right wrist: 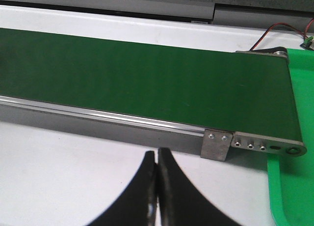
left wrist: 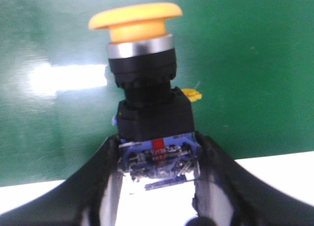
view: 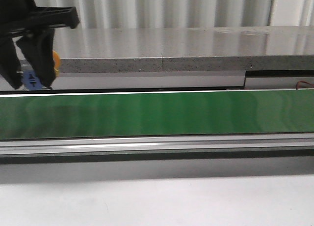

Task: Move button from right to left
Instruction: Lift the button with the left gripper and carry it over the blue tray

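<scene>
Button [left wrist: 147, 96] is clamped by its blue base in your left gripper [left wrist: 158, 174], held above the belt's [view: 157, 113] far left end. Right gripper [right wrist: 157, 186] jaws are together, idle. Carry looks nearly done; next you lower and release.

An industrial workshop or lab: a green conveyor belt [view: 157, 113] runs beside a grey stone-topped bench [view: 171, 46].

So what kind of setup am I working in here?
Probably an industrial or lab test bench: a green conveyor belt in a metal frame, a grey stone-like counter behind, and the left gripper holding a push-button.
</scene>
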Controlling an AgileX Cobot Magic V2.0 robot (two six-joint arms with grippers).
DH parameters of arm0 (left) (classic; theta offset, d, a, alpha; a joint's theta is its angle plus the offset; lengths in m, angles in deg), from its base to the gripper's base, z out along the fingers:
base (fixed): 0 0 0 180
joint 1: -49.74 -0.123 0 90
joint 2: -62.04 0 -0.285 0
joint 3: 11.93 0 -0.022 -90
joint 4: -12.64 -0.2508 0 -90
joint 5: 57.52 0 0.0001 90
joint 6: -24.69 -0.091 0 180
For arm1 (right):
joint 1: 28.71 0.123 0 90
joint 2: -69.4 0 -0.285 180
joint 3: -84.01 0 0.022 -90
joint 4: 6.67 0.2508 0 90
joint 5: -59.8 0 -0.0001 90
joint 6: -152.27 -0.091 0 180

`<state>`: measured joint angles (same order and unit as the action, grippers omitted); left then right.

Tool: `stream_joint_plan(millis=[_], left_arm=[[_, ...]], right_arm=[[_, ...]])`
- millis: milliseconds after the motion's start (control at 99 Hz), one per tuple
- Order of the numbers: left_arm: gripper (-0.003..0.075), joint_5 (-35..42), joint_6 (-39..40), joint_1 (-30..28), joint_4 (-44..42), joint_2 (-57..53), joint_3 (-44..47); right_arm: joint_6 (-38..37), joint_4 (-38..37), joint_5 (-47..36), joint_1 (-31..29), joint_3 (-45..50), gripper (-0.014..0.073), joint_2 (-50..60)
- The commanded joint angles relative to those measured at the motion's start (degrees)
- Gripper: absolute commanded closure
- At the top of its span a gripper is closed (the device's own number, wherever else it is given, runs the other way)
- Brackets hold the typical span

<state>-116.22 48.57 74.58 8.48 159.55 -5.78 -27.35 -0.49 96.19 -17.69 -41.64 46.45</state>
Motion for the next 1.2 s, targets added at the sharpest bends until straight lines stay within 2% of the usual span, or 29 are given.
stream_joint_plan(millis=[0,293,444,616,969,1191], left_arm=[[0.0700,-0.95,-2.49,-2.25,-0.76,-3.24,-1.60],[0.0700,-7.96,-19.05,-14.40,-0.79,-3.95,-1.60],[0.0700,-8.97,-25.75,-22.49,-0.79,-3.95,-1.60],[0.0700,-8.90,-39.23,-30.46,-0.79,-3.95,-1.60],[0.0700,-5.85,-44.81,-43.48,-0.89,-0.78,-1.60],[0.0701,1.51,-44.95,-48.39,-2.57,4.30,-1.50]], right_arm=[[0.34,-0.47,-4.46,0.18,-1.35,0.0661,-0.49],[0.34,-0.47,-4.46,0.18,-1.35,0.0661,-0.49],[0.34,-0.47,-4.46,0.18,-1.35,0.0661,-0.49],[0.34,-0.47,-4.46,0.18,-1.35,0.0661,-0.49],[0.34,-0.47,-4.46,0.18,-1.35,0.0661,-0.49],[0.34,-0.47,-4.46,0.18,-1.35,0.0661,-0.49]])
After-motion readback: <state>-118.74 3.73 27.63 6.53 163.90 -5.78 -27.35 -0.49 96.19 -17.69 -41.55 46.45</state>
